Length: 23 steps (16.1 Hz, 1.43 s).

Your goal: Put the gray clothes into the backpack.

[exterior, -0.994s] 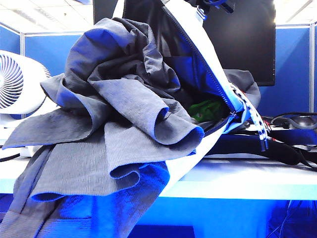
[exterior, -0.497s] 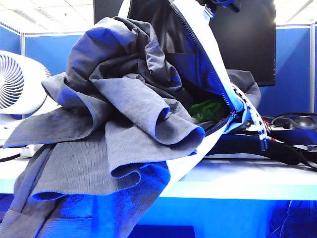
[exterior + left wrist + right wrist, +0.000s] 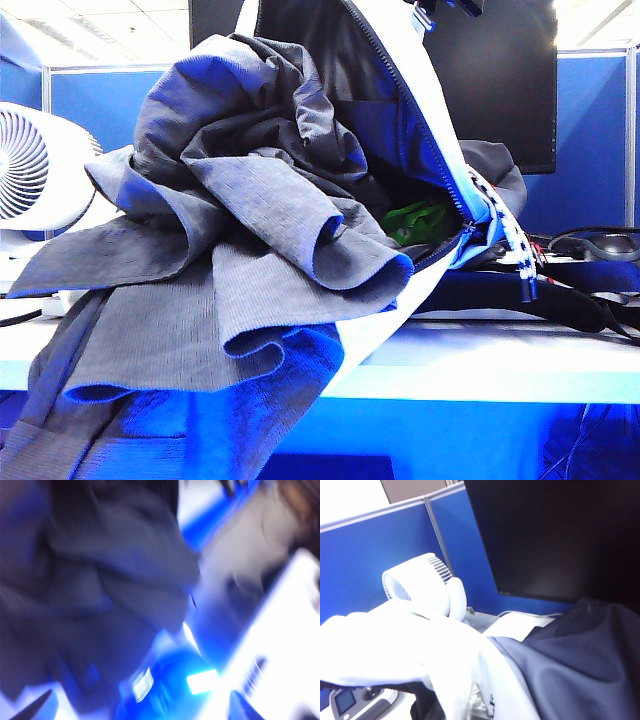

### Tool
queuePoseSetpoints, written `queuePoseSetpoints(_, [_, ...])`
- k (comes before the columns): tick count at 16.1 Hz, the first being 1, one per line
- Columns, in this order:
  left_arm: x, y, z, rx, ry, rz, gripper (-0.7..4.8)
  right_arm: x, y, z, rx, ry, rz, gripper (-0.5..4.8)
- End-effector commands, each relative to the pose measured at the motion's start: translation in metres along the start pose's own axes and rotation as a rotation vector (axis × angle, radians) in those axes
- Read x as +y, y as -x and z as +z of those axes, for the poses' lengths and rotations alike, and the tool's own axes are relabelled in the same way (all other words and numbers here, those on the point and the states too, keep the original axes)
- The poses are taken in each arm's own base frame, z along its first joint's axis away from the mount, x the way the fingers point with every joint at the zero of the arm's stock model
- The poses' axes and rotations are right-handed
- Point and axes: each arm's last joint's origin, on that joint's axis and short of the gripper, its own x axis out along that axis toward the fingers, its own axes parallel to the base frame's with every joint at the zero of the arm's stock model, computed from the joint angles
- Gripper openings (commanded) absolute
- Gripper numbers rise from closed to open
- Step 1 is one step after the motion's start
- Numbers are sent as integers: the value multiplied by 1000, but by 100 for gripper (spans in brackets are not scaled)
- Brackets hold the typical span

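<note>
- We saw the gray clothes (image 3: 230, 250) bunched at the backpack (image 3: 420, 110) mouth, mostly spilling outside over the tabletop (image 3: 500, 365) edge.
- Left claw (image 3: 140, 712), above the clothes, stood wide open.
- Right claw, unseen, was closed, seemingly holding the backpack's flap up.
- We judged it best to grip the hanging folds low.

Left wrist view badly motion-blurred; gray clothes (image 3: 100, 590) just a smear. Backpack (image 3: 400, 60) top cut off by exterior frame edge.

Gray clothes (image 3: 250, 230) – spilling from open backpack (image 3: 420, 90).
</note>
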Motion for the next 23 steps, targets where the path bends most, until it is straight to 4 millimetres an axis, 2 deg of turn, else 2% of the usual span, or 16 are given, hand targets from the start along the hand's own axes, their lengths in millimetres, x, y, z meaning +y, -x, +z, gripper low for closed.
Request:
queuePoseSetpoints(1, [14, -33, -35, -69, 67, 33, 479, 7, 8, 21, -117, 21, 25, -5])
queuePoseSetpoints(3, [24, -55, -56, -63, 111, 31, 479, 9, 12, 25, -129, 23, 28, -5])
queuePoseSetpoints(6, [34, -75, -70, -171, 185, 38, 479, 12, 17, 30, -140, 26, 32, -5])
queuePoseSetpoints(9, [35, -94, -88, -210, 227, 26, 479, 12, 19, 31, -127, 24, 28, -5])
queuePoseSetpoints(12, [10, -120, -86, -290, 96, 139, 479, 12, 19, 31, -128, 23, 28, -5])
queuePoseSetpoints(14, [-3, -139, -82, -327, 27, 273, 479, 12, 19, 31, -123, 22, 27, -5])
queuePoseSetpoints(17, [9, -172, -94, -218, 115, 374, 479, 14, 23, 33, -117, 21, 25, -5])
queuePoseSetpoints(19, [13, -191, -95, -227, 136, 348, 479, 15, 25, 34, -114, 21, 25, -5])
queuePoseSetpoints(21, [16, -199, -92, -270, 143, 340, 479, 15, 27, 34, -95, 17, 18, -5])
queuePoseSetpoints(22, [16, -200, -86, -286, 155, 367, 169, 15, 27, 34, -88, 16, 16, -5])
queuePoseSetpoints(23, [16, -200, -78, -312, 151, 381, 5, 15, 28, 35, -90, 17, 17, -5])
